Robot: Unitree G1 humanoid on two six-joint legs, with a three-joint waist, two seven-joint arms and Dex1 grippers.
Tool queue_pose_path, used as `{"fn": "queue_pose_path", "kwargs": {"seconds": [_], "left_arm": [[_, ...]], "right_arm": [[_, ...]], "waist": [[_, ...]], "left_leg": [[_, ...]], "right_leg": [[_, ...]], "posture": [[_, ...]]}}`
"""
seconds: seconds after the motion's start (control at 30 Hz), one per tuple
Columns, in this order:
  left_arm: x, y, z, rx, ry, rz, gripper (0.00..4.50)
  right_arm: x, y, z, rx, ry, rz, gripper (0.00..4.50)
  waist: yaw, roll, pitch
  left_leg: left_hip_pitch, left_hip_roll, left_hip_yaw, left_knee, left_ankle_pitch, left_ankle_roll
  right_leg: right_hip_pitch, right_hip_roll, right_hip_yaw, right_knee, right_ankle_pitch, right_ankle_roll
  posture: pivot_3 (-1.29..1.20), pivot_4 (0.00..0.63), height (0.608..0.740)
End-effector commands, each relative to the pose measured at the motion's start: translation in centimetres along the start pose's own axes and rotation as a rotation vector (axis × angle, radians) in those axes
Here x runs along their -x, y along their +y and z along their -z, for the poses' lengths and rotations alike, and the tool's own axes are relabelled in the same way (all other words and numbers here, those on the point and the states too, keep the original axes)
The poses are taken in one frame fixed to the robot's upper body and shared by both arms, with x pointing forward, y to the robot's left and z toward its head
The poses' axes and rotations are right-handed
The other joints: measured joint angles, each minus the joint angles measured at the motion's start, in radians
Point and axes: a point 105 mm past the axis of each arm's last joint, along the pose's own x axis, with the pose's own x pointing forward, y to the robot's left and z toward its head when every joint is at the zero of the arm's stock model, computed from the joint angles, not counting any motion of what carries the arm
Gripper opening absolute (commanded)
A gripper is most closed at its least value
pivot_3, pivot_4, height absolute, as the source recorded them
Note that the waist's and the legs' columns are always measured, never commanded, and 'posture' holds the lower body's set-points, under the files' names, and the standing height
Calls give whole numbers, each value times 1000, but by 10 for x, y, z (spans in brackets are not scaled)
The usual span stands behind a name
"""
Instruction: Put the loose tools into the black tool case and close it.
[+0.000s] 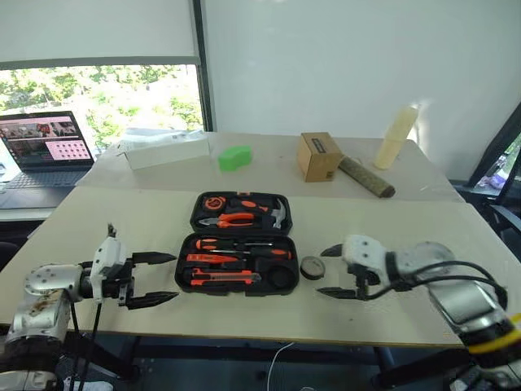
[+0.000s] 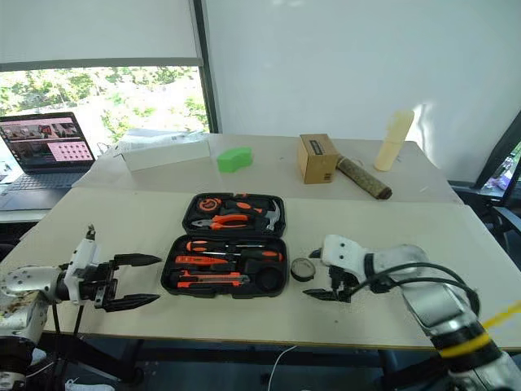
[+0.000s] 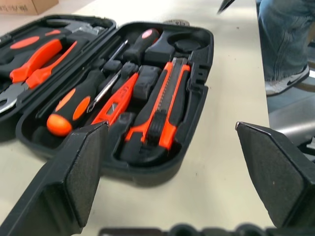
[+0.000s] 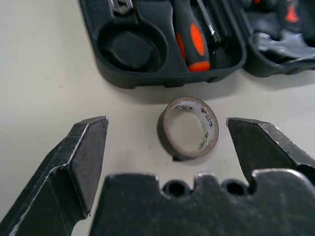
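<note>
A: What sits nearest the robot?

B: The two grippers, both low over the table (image 1: 73, 212). The left gripper (image 1: 159, 279) is to the left of the black tool case (image 1: 238, 265), fingers spread wide with nothing between them, tips pointing toward the case's left edge but clear of it. The right gripper (image 1: 332, 271) is to the right of the case, also spread and empty.

A: And the small black tape roll?

B: The tape roll (image 4: 188, 127) lies flat on the table just beside the case's near right corner, outside it. In the right wrist view it sits ahead of that gripper's two fingers (image 4: 81, 157), untouched.

A: What about the case itself?

B: It lies open. In its near half rest two screwdrivers with orange-black handles (image 3: 74, 103), a slim orange tool (image 3: 115, 101) and the orange-black utility knife (image 3: 165, 105), each in a slot. The round recess (image 4: 129, 49) at the near right corner holds no roll. Pliers (image 1: 230, 218) lie in the far half.

A: Beyond the case?

B: A green block (image 1: 235, 157) behind it to the left, a cardboard box (image 1: 318, 155) behind it to the right, a laptop (image 1: 45, 151) far left.
</note>
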Motion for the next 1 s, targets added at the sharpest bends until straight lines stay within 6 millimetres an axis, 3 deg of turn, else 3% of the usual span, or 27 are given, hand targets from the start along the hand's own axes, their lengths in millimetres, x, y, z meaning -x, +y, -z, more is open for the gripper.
{"fn": "queue_pose_path", "kwargs": {"seconds": [0.03,0.07,0.17,0.27,0.47,0.6,0.73,0.87,1.0], "left_arm": [[-2,1,-10,-32,-25,-14,4452],[-3,0,-10,-31,-26,-16,4500],[-4,-1,-9,-26,-26,-17,4500],[-5,-1,-9,-25,-29,-19,4500],[-7,-1,-10,-35,-42,-6,4500],[-9,-3,-13,-42,-58,10,4500],[-12,-6,-16,-47,-76,25,4500],[-14,-10,-14,-41,-78,32,4500],[-14,-12,-12,-34,-74,34,4500]], "right_arm": [[-10,-8,-3,53,25,-32,4500],[-13,-8,-3,67,28,-48,3978],[-21,-6,2,71,66,-89,3174],[-25,-8,3,80,81,-93,2052],[-16,-12,3,102,96,-106,20],[2,-12,-14,171,33,-154,20],[9,-5,-60,237,-132,-232,20],[-5,10,-91,191,-180,-319,20],[-21,14,-98,140,-124,-355,20]], "waist": [[-2,0,0],[-3,0,0],[-2,0,0],[-3,0,0],[-7,0,0],[-7,1,0],[-13,1,1],[-19,1,0],[-16,1,1]], "left_leg": [[0,0,0,0,0,0],[-1,0,0,0,-1,0],[-1,0,0,0,-1,0],[-1,0,0,0,-1,0],[0,0,0,1,0,-1],[1,0,0,1,0,-1],[1,0,0,0,0,-1],[2,2,0,0,0,-2],[1,2,-1,1,0,-2]], "right_leg": [[0,0,0,0,0,1],[0,0,0,0,0,1],[0,-1,0,0,-1,2],[0,-1,0,0,-1,2],[0,-1,0,1,-1,2],[0,-1,0,1,-1,2],[0,-1,0,1,-1,2],[0,0,0,2,-1,1],[0,0,0,3,-1,1]], "posture": [[0,150,740],[0,150,740],[0,150,740],[0,150,740],[0,150,740],[0,150,740],[0,150,740],[0,150,740],[0,150,740]]}}
